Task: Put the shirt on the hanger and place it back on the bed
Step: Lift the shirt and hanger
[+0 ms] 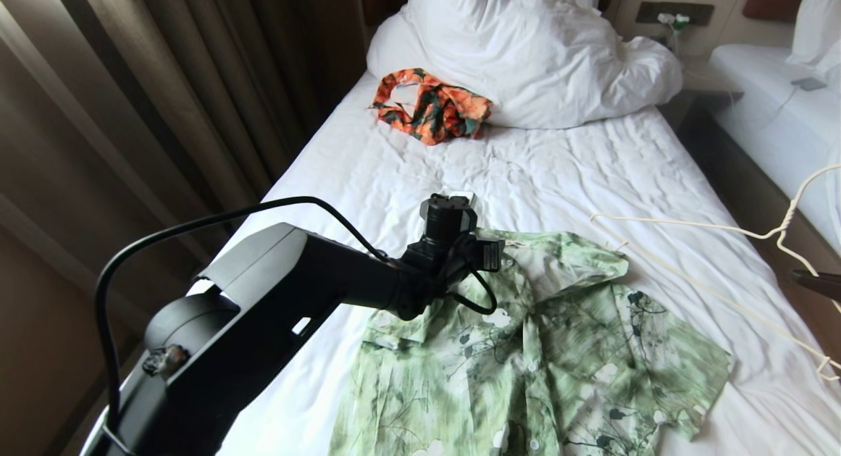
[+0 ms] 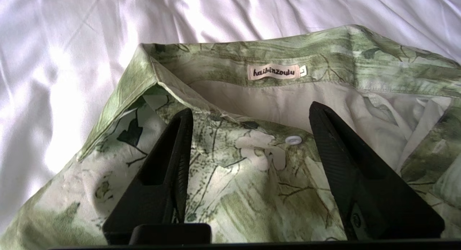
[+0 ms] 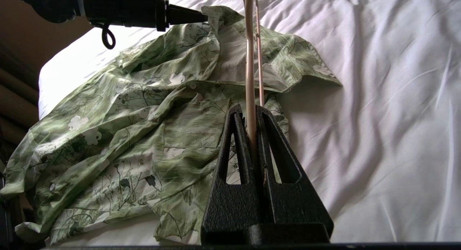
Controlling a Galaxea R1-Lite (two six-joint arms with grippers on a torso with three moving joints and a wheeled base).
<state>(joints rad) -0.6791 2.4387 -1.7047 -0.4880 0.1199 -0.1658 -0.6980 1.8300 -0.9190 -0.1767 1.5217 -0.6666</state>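
The green leaf-print shirt [image 1: 558, 351] lies front-up and spread on the bed [image 1: 591, 160], with its collar toward the pillows. My left gripper [image 2: 250, 111] hovers open just over the collar opening, one finger on each side of the top button [image 2: 294, 139], and holds nothing. The cream wire hanger [image 3: 247, 62] is held off the sheet to the right of the shirt, its neck [image 1: 782, 231] near the bed's right edge. My right gripper [image 3: 248, 107] is shut on the hanger's wire, and only the gripper's tip [image 1: 815, 282] shows in the head view.
An orange patterned garment [image 1: 430, 108] lies against the bunched white duvet [image 1: 525, 55] at the head of the bed. Brown curtains [image 1: 131, 114] hang close along the left side. A second bed [image 1: 775, 114] stands to the right across a narrow gap.
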